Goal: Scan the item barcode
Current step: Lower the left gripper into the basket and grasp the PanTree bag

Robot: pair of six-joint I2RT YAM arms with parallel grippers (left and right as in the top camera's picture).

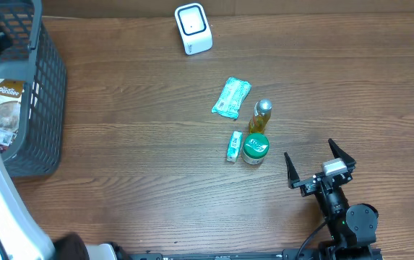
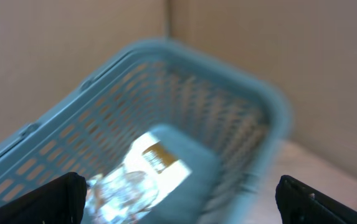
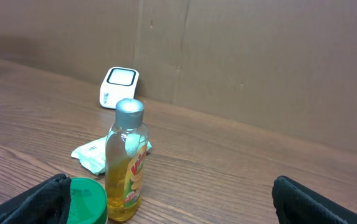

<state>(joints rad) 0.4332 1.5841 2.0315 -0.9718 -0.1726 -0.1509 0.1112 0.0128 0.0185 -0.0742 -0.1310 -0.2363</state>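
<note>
Bottle (image 1: 261,115) upright — right fingers (image 1: 291,170) apart.

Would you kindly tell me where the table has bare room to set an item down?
Bare table lies between the basket and the green packet, and right of the scanner. Crowded where packet, bottle, jar and tube cluster before the right gripper.

a brown wood-grain counter (image 1: 120,137) shows a smooth, low satin sheen. the white smooth plastic scanner (image 1: 193,29) has a glossy face. the crinkled teal plastic-film packet (image 1: 231,98) catches light. the clear glossy plastic bottle of yellow liquid (image 3: 127,177) wears a dull silver cap (image 3: 129,109). the grey-blue moulded plastic lattice basket (image 1: 44,87) looks matt; the shiny crumpled bag (image 1: 3,108) inside glints. the brown cardboard wall (image 3: 259,62) is matt.
</note>
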